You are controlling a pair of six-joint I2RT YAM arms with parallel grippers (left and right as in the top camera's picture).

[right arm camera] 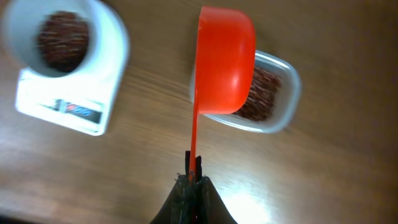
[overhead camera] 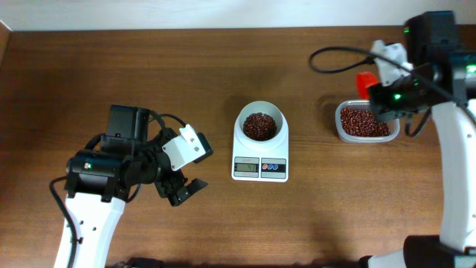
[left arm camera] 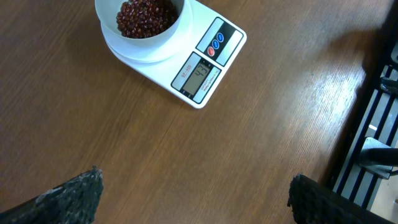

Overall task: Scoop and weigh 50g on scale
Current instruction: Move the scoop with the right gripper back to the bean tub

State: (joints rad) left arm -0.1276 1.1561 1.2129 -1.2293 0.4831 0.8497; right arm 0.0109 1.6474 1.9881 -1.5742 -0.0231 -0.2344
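Observation:
The white scale [overhead camera: 259, 169] stands mid-table, and its round bowl [overhead camera: 259, 123] holds a heap of dark reddish-brown beans [overhead camera: 259, 126]. More beans fill a clear tub [overhead camera: 364, 122] to the right. My right gripper [right arm camera: 193, 173] is shut on the thin handle of an orange-red scoop [right arm camera: 226, 62], which hangs above the tub's left part [right arm camera: 273, 93] with its outer side toward the wrist camera. The scale [right arm camera: 62, 106] lies to its left. My left gripper [left arm camera: 196, 193] is open above bare wood, short of the scale [left arm camera: 205, 68], with nothing between its fingers.
The left arm's body [overhead camera: 111, 167] occupies the table's left front. A black cable [overhead camera: 338, 56] loops above the table beside the right arm. Dark framing [left arm camera: 373, 124] runs along the table edge in the left wrist view.

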